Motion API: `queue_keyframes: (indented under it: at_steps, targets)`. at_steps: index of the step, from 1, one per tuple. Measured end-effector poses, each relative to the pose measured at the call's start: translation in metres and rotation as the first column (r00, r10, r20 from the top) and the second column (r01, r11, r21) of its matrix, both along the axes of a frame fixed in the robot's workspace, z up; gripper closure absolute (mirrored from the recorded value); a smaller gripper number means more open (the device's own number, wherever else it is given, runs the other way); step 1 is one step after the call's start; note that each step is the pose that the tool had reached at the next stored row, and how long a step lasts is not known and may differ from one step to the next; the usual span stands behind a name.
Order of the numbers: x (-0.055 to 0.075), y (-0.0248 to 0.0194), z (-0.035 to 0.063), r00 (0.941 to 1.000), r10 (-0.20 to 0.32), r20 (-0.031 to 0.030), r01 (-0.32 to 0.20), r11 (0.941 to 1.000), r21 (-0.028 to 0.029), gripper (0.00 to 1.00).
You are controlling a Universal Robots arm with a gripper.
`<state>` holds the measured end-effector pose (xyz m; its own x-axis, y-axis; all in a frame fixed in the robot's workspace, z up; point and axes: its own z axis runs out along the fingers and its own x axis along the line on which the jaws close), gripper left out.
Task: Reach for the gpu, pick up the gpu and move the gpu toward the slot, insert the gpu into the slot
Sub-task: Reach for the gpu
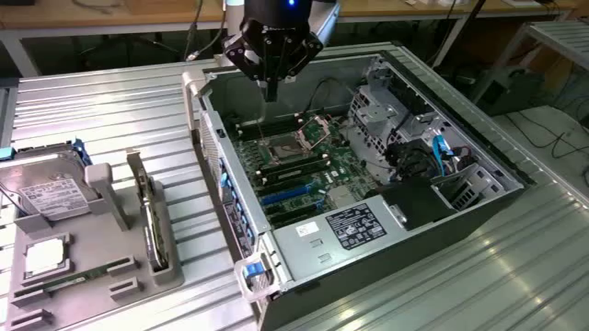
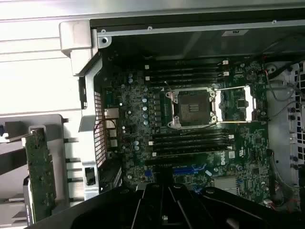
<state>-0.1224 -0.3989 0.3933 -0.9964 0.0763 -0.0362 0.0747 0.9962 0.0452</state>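
Black fingers pinched together, empty, over case in exterior view, green face of gpu in wrist view

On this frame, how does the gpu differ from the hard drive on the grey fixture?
The gpu is a thin flat card; the hard drive is a boxy silver block. The gpu stands on its long edge in a holder; the hard drive lies leaned back, its white label facing up. Both sit on the grey fixture outside the computer case, apart from the end effector.
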Motion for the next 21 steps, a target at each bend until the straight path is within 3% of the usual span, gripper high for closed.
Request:
queue_keyframes:
  at_steps: [10,21]
  targets:
    - [-0.021,0.0,0.0,1.0,0.0,-0.0001,0.0,1.0,0.0,0.89]
    - [-0.033,-0.0001,-0.0001,1.0,0.0,-0.0011,0.0,1.0,0.0,0.89]
